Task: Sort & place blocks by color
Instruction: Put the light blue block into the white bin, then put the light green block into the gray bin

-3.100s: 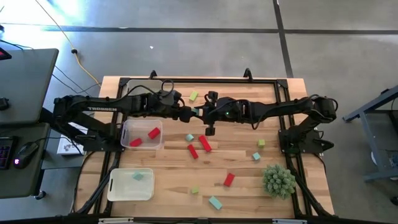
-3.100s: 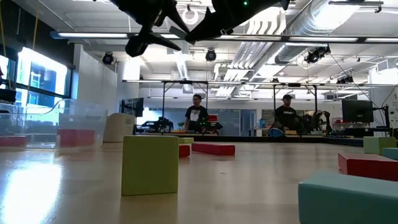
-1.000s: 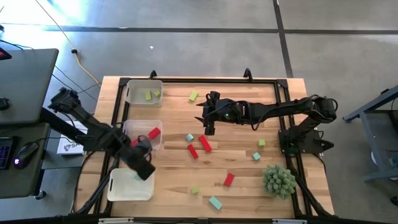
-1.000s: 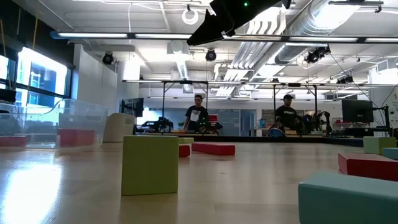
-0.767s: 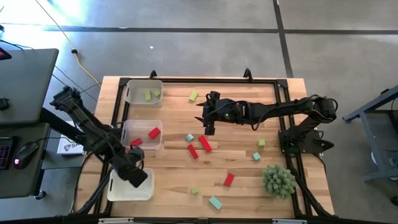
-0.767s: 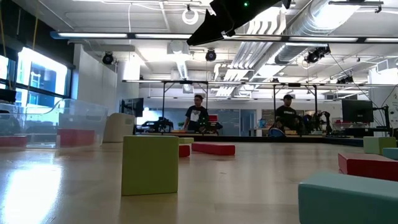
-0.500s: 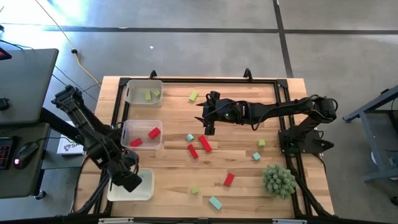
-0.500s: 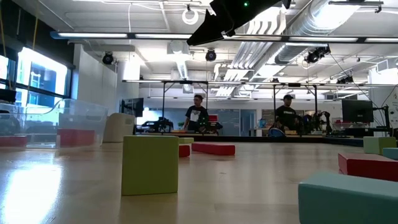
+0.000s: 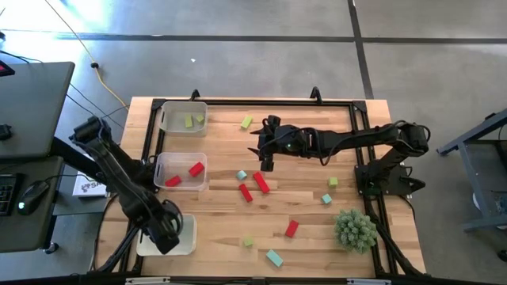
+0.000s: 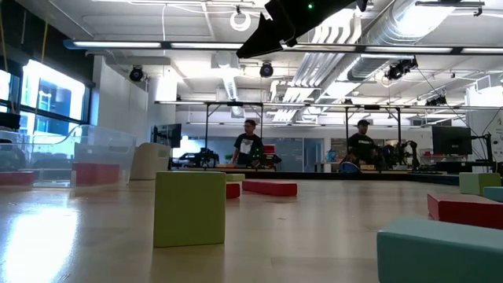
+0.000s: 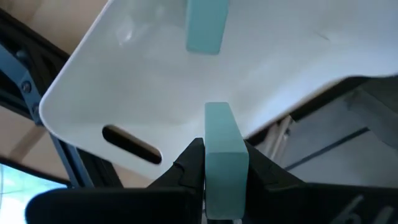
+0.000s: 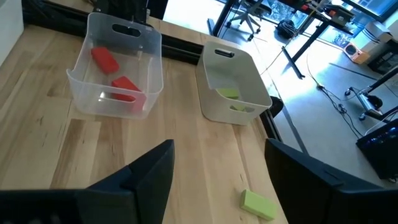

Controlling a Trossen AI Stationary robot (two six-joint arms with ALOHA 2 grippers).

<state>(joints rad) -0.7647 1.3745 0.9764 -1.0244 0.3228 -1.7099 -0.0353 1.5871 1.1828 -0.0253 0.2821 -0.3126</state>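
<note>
In the left wrist view my left gripper (image 11: 225, 163) is shut on a teal block (image 11: 225, 140). It hangs over the near-left white bin (image 11: 143, 81), where another teal block (image 11: 207, 25) lies on the bin floor. Seen from above, this gripper (image 9: 165, 232) covers that bin's left half (image 9: 187, 237). My right gripper (image 9: 265, 161) hovers open over the table's middle, holding nothing. Loose red (image 9: 261, 184), teal (image 9: 242, 175) and yellow-green blocks (image 9: 246, 123) lie on the wood. My left gripper pinches the teal block by two opposite side faces (image 11: 212, 167), one finger on each. The fingers come from above, pointing steeply down. The block's free end sticks out past the fingertips and hangs clear above the bin floor.
A middle-left bin (image 9: 181, 171) holds red blocks and a far-left bin (image 9: 184, 117) holds yellow-green ones. A spiky green plant ball (image 9: 355, 229) stands at the near right. More blocks (image 9: 291, 229) (image 9: 274, 257) (image 9: 333, 182) lie scattered. A black frame (image 9: 253, 101) edges the table.
My left gripper has swung toward the table's near edge, from the right gripper's fingertips at the table's middle to over the near-left bin. It has sunk and tipped further downward.
</note>
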